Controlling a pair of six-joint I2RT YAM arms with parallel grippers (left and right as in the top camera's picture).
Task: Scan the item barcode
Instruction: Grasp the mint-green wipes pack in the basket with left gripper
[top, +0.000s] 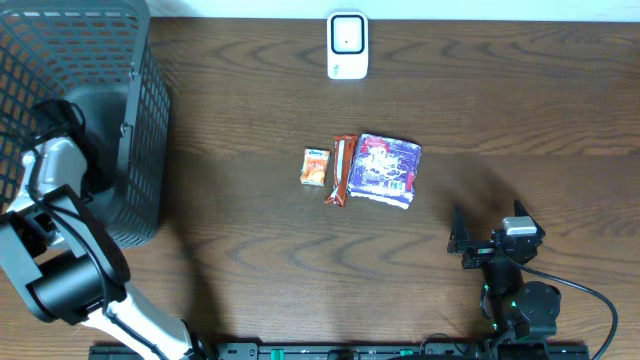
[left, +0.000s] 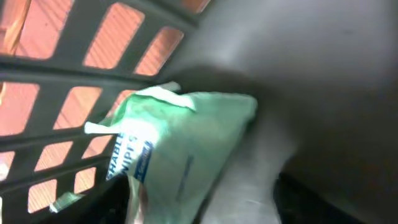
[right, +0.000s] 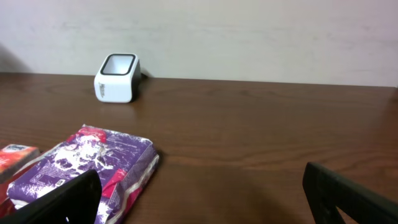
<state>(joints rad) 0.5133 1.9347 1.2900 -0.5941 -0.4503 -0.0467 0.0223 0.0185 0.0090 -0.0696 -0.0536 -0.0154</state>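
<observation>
A pale green packet (left: 186, 149) with blue lettering lies in the corner of the dark mesh basket (left: 74, 37). My left gripper (left: 205, 214) is down inside the basket, its dark fingers (left: 106, 205) on either side of the packet. Grey basket floor shows between the packet and the right-hand finger. In the overhead view the left arm (top: 55, 165) reaches into the basket (top: 100, 60) and its jaws are hidden. The white scanner (top: 347, 45) (right: 117, 77) stands at the far edge. My right gripper (top: 487, 218) (right: 205, 199) rests open and holds nothing.
A purple packet (top: 386, 169) (right: 93, 162), a brown bar (top: 342, 169) and a small orange packet (top: 315, 166) lie side by side mid-table. The basket fills the far left corner.
</observation>
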